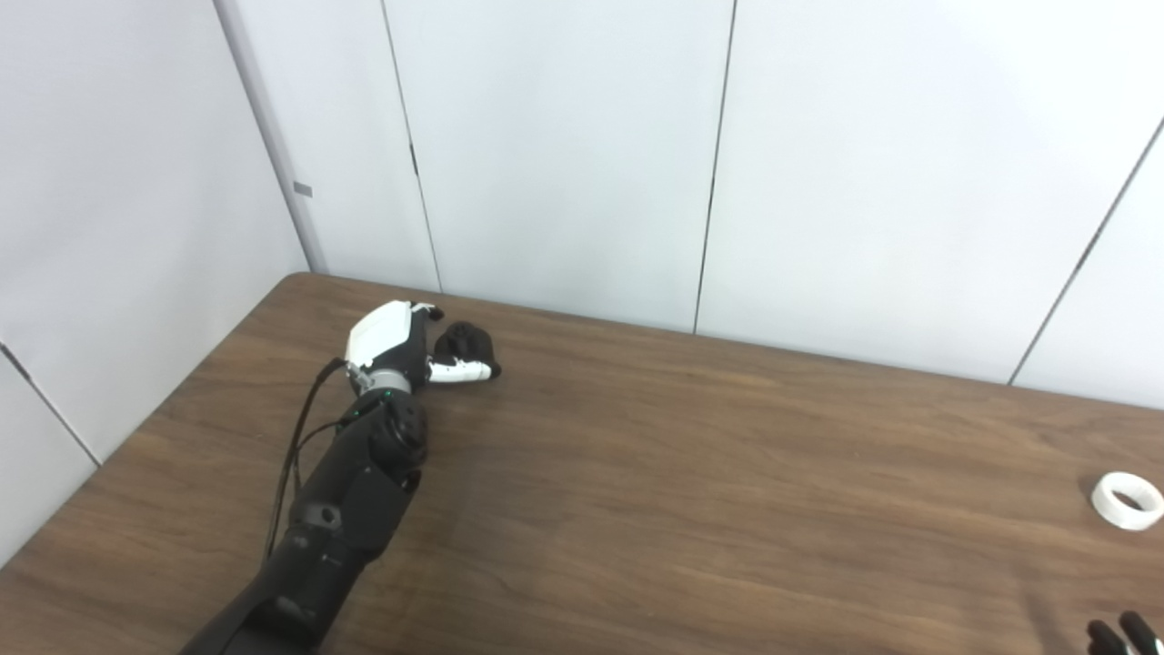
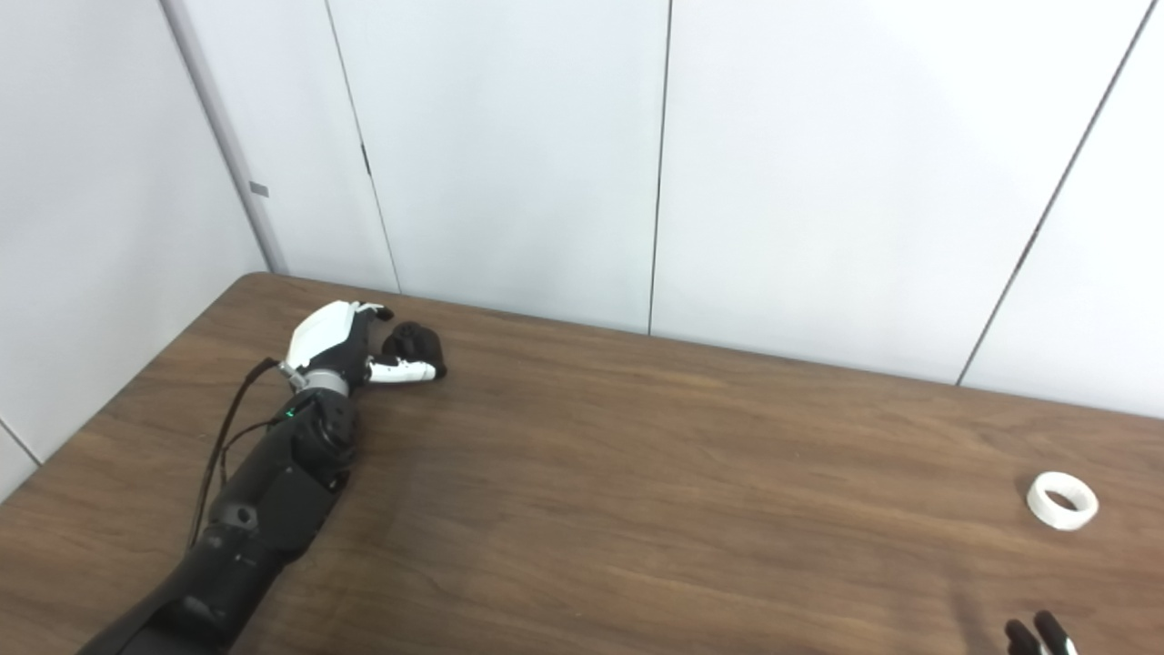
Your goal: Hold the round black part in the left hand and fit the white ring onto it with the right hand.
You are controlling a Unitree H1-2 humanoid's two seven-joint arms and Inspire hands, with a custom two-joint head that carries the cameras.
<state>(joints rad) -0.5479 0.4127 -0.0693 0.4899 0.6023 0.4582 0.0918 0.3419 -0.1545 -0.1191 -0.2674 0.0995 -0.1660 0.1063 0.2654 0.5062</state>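
The left hand (image 1: 400,341) has a white back and black fingertips, on a thick black arm (image 1: 341,509) with thin black cables (image 1: 296,446)

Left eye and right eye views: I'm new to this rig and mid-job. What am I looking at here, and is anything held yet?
Both pictures come from two cameras side by side on the robot's head, so they show one scene from slightly different spots. The left hand, white and black on a dark arm, reaches to the far left of the wooden table; its fingers are around the round black part, though whether it is gripped or lifted is unclear. The white ring lies alone at the table's right side. Only the fingertips of the right hand show at the bottom edge, near the ring but not touching it.
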